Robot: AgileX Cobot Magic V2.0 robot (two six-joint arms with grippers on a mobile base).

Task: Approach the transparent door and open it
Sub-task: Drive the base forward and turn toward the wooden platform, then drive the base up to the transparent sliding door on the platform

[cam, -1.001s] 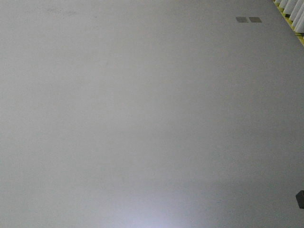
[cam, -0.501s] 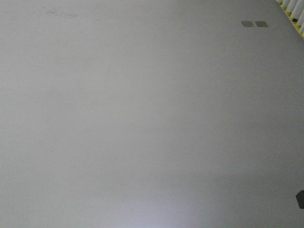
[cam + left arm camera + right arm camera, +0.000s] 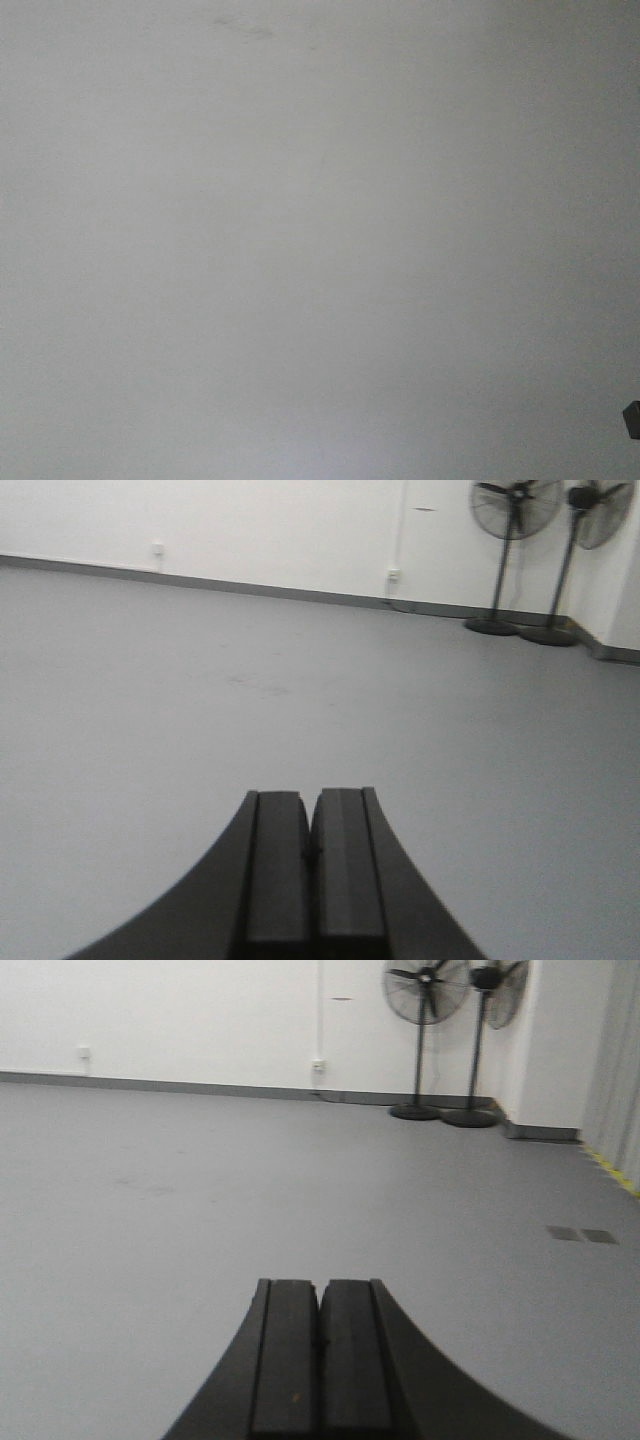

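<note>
My left gripper (image 3: 310,808) and right gripper (image 3: 321,1292) both sit pressed together above grey floor (image 3: 320,240); I see fans (image 3: 425,988) by the wall (image 3: 200,1010).

Floor (image 3: 150,1190): smooth grey.
Fans (image 3: 428,982): two black pedestals, one o'clock, by the white wall (image 3: 200,1010).
Floor plates (image 3: 580,1234): pair, three o'clock.

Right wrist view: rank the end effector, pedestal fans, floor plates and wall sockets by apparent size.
1. right end effector, though it is nearest the camera
2. pedestal fans, both alike
3. floor plates
4. wall sockets, smallest
</note>
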